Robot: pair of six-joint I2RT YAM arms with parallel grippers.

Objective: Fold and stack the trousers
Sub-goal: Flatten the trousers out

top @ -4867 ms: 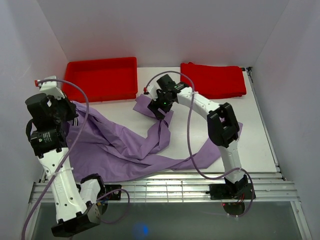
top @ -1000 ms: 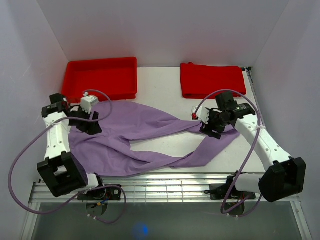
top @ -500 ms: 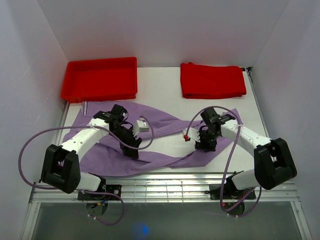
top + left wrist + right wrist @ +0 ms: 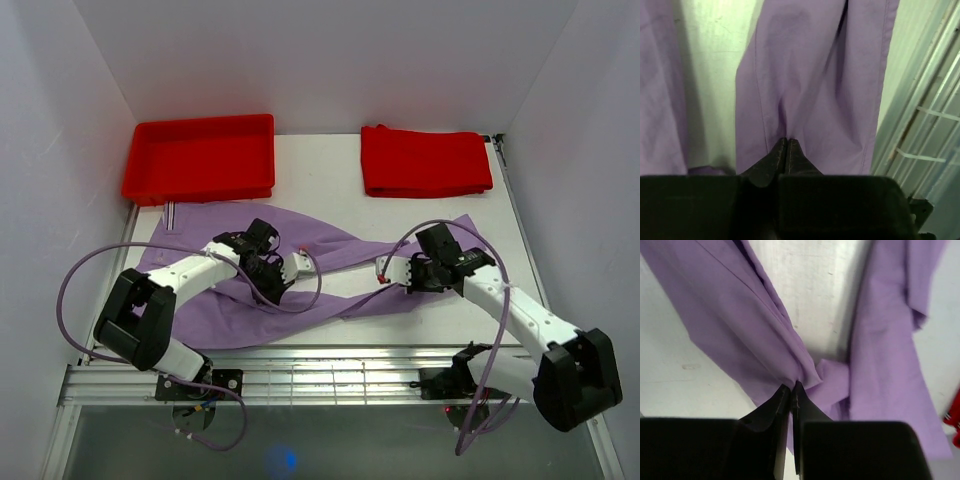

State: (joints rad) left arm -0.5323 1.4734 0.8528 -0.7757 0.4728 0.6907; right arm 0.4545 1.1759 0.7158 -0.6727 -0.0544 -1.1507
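**Long lilac-purple soft fabric trousers (image 4: 215, 315) pinched at two places**

From the top, the trousers lie spread and rumpled across the near half of the flat white worktop (image 4: 320, 170), one leg trailing towards the right side; the left fingers (image 4: 272, 283) are down on the cloth left of centre, the right fingers (image 4: 412, 282) down on the leg right of centre; a rigid red plastic tray (image 4: 200, 125) sits at the far left, a folded red cloth (image 4: 425, 160) at the far right, both apart from the trousers.

Left wrist: the black left fingers (image 4: 780, 155) are pressed together on a ridge of the trousers (image 4: 810, 75); pale worktop (image 4: 715, 50) shows between two spans of cloth.

Right wrist: the right fingers (image 4: 782, 400) are closed tight on a bunched fold of the trousers (image 4: 730, 315); bare worktop (image 4: 815, 290) lies beyond.
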